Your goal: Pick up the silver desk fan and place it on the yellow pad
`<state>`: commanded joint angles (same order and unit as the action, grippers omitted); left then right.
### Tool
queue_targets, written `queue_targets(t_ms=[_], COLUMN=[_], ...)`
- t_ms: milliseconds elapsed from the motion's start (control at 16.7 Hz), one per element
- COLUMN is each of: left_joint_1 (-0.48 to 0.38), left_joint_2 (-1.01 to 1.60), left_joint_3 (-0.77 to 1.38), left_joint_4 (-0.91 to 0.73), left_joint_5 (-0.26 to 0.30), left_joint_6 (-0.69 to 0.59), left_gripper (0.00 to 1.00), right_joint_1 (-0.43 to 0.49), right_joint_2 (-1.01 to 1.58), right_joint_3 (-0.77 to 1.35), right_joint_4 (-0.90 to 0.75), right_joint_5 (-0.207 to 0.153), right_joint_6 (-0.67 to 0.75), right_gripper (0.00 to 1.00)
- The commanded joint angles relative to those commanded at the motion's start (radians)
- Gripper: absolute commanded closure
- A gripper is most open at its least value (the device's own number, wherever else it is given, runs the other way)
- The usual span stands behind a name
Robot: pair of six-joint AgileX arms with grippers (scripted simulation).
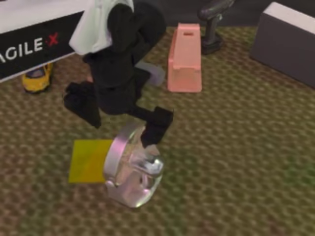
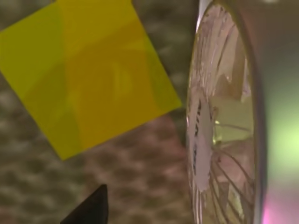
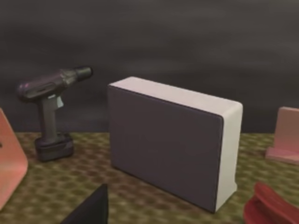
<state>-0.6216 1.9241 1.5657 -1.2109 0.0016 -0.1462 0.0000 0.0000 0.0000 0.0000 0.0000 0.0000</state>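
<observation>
The silver desk fan (image 1: 132,169) stands tilted on the carpet, its round grille edge over the right border of the yellow pad (image 1: 88,160). My left gripper (image 1: 152,130) hangs just behind the fan's top, open. In the left wrist view one dark fingertip (image 2: 93,210) shows, with bare carpet between it and the fan's grille (image 2: 224,121); the other finger is hidden. The yellow pad (image 2: 88,79) lies flat beside the grille. My right arm is out of the top view, parked; one of its fingertips (image 3: 96,205) shows in its wrist view.
A pink box (image 1: 184,59) and a dark drill (image 1: 211,24) stand at the back. A grey and white box (image 1: 285,39) is at the back right. A yellow toy car (image 1: 37,78) sits by the black and white AgileX link of my left arm. A red object (image 3: 273,207) lies near the right gripper.
</observation>
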Motion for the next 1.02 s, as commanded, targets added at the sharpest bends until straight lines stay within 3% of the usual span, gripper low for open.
queue_targets(t_ms=[360,1020], left_joint_1=[-0.001,-0.001], left_joint_2=[0.007,0.007], left_joint_3=[-0.052,-0.052], left_joint_4=[0.057,0.057], left_joint_5=[0.0,0.0], left_joint_6=[-0.001,-0.001], left_gripper=[0.0,0.83], right_joint_1=[0.0,0.0], right_joint_2=[0.0,0.0], right_joint_3=[0.0,0.0], right_joint_4=[0.0,0.0], right_joint_5=[0.0,0.0], right_joint_6=[0.0,0.0], right_gripper=[0.0,0.0])
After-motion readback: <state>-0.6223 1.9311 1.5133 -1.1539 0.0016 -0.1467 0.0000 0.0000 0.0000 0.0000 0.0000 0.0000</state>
